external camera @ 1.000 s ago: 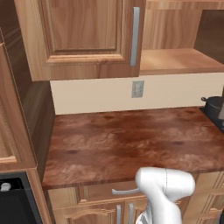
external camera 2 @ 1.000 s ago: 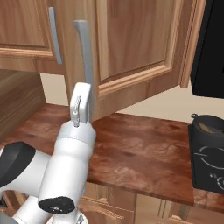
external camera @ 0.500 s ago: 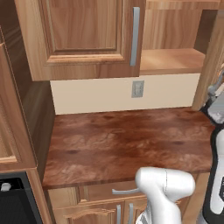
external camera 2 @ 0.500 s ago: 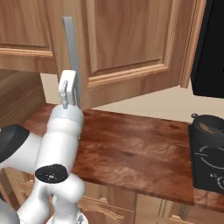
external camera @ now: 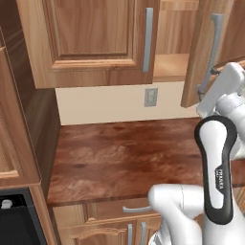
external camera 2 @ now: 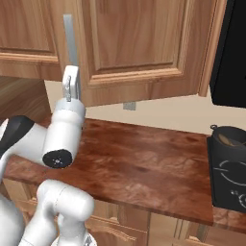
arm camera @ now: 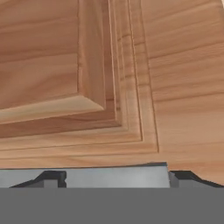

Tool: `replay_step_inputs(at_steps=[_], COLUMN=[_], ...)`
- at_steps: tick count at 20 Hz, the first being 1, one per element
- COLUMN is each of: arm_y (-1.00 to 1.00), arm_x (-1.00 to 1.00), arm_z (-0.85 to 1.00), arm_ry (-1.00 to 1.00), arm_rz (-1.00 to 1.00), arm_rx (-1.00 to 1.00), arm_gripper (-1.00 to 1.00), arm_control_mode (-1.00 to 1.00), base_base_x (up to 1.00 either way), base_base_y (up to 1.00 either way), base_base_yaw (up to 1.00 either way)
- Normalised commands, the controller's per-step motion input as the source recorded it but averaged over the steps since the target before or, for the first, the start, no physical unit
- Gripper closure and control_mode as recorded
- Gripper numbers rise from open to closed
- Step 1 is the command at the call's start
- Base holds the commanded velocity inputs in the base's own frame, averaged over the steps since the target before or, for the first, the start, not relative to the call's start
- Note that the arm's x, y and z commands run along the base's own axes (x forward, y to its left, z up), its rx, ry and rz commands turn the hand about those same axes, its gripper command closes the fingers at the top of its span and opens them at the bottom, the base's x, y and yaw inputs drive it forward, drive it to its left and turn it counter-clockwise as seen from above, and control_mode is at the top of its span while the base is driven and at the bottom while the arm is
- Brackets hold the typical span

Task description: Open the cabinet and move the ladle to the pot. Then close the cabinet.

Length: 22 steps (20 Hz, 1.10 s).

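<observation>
The robot arm [external camera 2: 57, 139] rose over the reddish-brown counter [external camera: 129, 153], its end effector [external camera 2: 70, 86] raised against the grey bar handle [external camera 2: 71, 41] of the cabinet's right door [external camera 2: 139, 48], which stood swung open. In the hand view the fingers [arm camera: 52, 177] sat apart along the length of the handle, not closed on it. Farther back, the cabinet [external camera: 91, 40] kept its left door shut. The pot [external camera 2: 231, 138] sat at the right on the stove, with the ladle not identifiable.
</observation>
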Motion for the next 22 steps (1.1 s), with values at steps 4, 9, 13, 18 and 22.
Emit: replay_step_inputs(at_steps=[4,9,13,18,22], arm_y=[0.0,0.0,0.0,0.0,0.0], arm_x=[1.0,0.99,0.85,0.78,0.59], arm_z=[0.0,0.0,0.0,0.0,0.0], arm_ry=[0.0,0.0,0.0,0.0,0.0], arm_rz=[0.04,0.02,0.01,0.02,0.03], arm_rx=[0.04,0.03,0.03,0.03,0.03], arm_gripper=[-1.0,-1.0,-1.0,-1.0,-1.0], arm_control_mode=[-1.0,-1.0,-1.0,-1.0,-1.0], base_base_x=[0.0,0.0,0.0,0.0,0.0], base_base_y=[0.0,0.0,0.0,0.0,0.0], base_base_yaw=[0.0,0.0,0.0,0.0,0.0])
